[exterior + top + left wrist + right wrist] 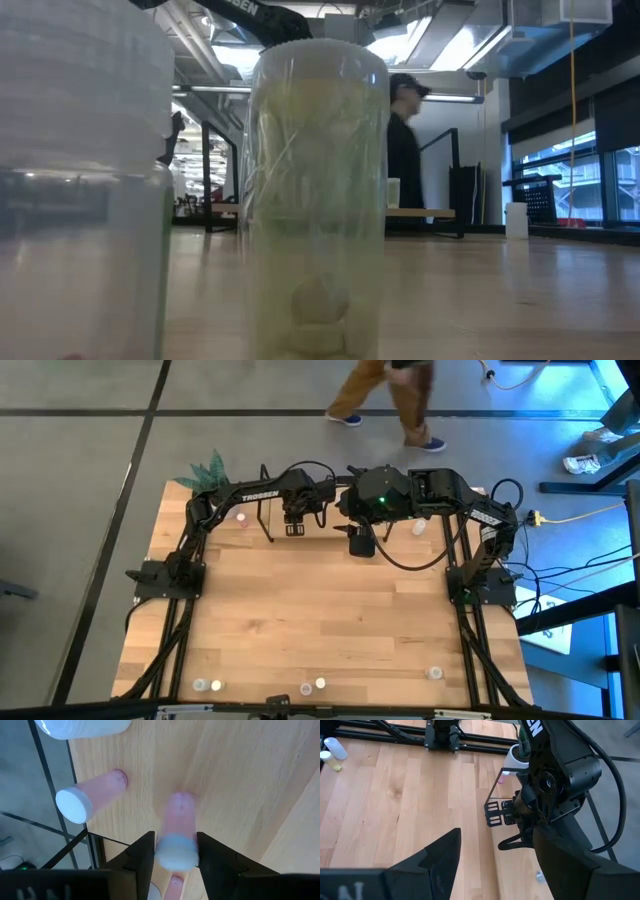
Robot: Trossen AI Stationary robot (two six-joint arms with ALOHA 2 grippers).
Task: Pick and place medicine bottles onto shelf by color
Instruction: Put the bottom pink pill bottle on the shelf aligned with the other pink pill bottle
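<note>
At the far edge of the table, the left tool hangs over the shelf with a pink bottle standing between its two dark fingers; the white cap fills the gap, but I cannot tell whether the fingers are pressing it or merely flanking it. A second pink bottle stands just beside it on the light-wood board, near a thin black rod, and a big white bottle sits beyond that. The right tool hovers nearby over the middle of the far edge, its fingers spread wide around nothing. Several more bottles wait along the near edge of the table, one greenish bottle close against the low camera. A person walks past behind the table.
</note>
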